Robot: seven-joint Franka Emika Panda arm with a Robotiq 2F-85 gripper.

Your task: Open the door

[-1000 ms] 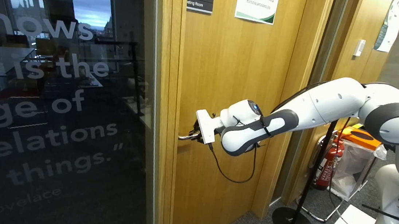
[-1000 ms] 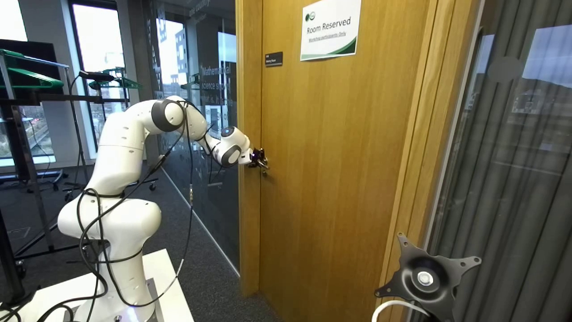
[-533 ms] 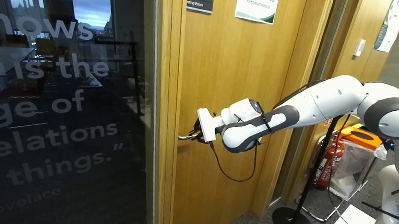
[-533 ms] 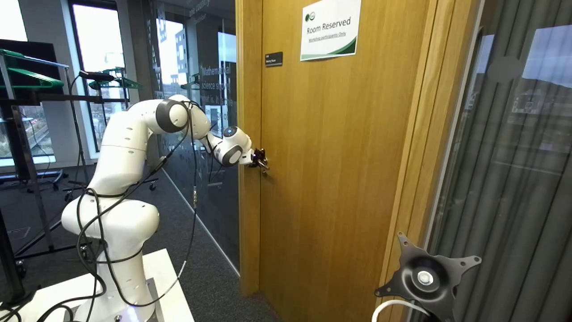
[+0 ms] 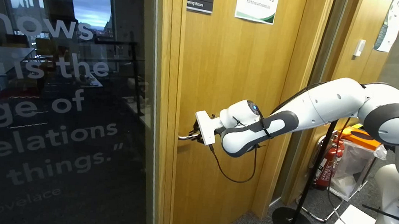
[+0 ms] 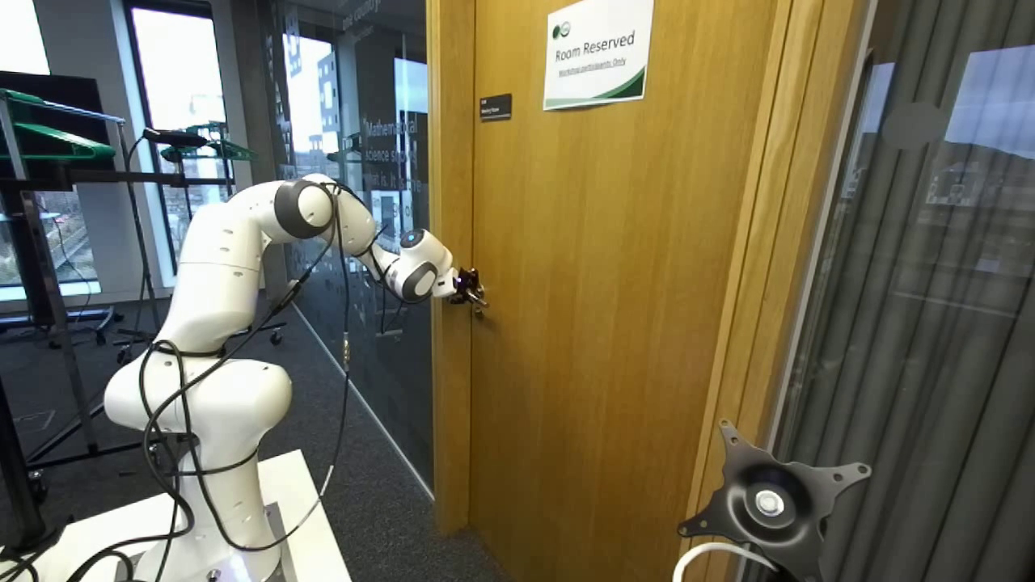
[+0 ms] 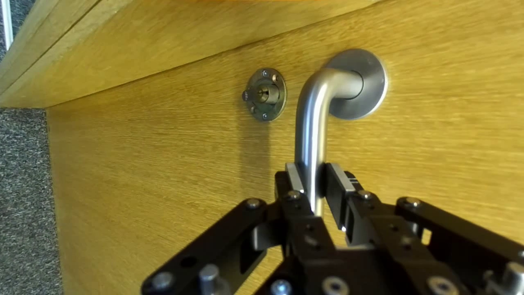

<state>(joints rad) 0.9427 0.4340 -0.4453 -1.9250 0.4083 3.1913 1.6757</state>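
Clasping the lever handle (image 7: 312, 131) between its fingers (image 7: 335, 194), my gripper (image 7: 318, 180) is narrowed onto the bar in the wrist view. Behind the lever handle lies the light-brown wooden door (image 7: 163, 172), closed in its frame (image 7: 184, 37); a key cylinder (image 7: 264, 94) sits just beside the lever handle's round rose (image 7: 364, 90).

In an exterior view, my forearm (image 5: 317, 105) slopes down from above the lever handle's height, and my wrist (image 5: 240, 113) tips in near it, a cable (image 5: 233, 181) looping lower than it. Above the lever handle are the door's dark plaque (image 5: 199, 2) and its Room Reserved sign (image 5: 256, 6); across the frame from it stands the lettered glass panel (image 5: 78, 192). A fire extinguisher (image 5: 326, 175) is well apart from it, lower down.

In an exterior view, my arm (image 6: 218, 275) rises from its base (image 6: 234, 517) on a white table (image 6: 314, 554), well apart from the lever handle. My elbow (image 6: 303, 208) bends higher than the lever handle, and the wrist lies nearly level with it. In the foreground, lower than the lever handle, shows a dark mounting bracket (image 6: 796, 482).
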